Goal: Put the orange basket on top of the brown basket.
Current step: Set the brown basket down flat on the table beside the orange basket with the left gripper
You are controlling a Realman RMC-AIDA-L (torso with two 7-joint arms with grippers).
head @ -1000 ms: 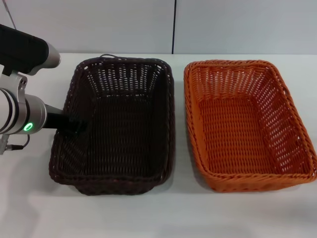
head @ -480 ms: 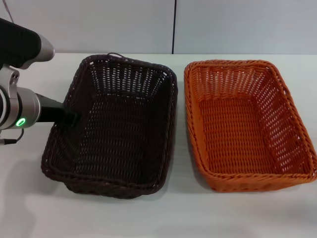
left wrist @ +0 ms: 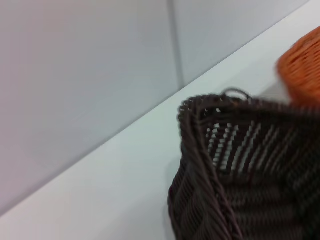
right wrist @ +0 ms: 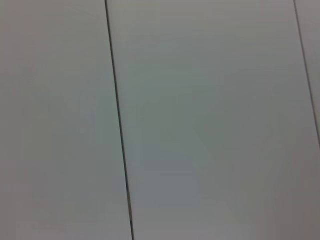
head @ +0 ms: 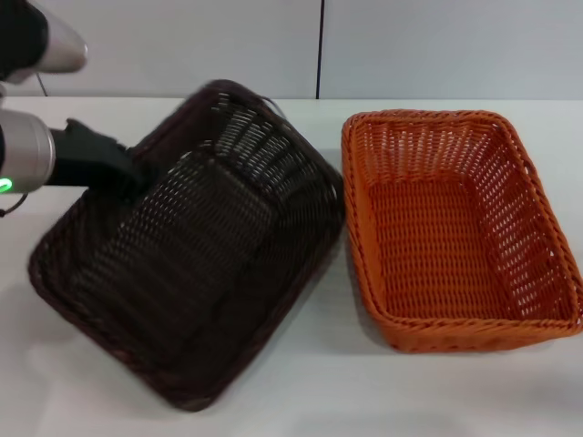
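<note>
The brown basket (head: 191,264) is at the left in the head view, raised on its left side, tilted and turned at an angle to the table edge. My left gripper (head: 137,177) is shut on its left rim. The left wrist view shows one of its corners (left wrist: 240,165). The orange basket (head: 455,228) rests flat on the white table at the right, beside the brown one; the two rims are almost touching. A bit of it shows in the left wrist view (left wrist: 302,65). My right gripper is out of view; its wrist view shows only a wall.
The white table (head: 319,391) runs to a pale panelled wall (head: 410,45) at the back. A thin dark loop (left wrist: 235,93) pokes up behind the brown basket's far rim.
My left gripper has risen with the brown basket's rim. The basket has tipped up and swung round. The orange basket has stayed put.
</note>
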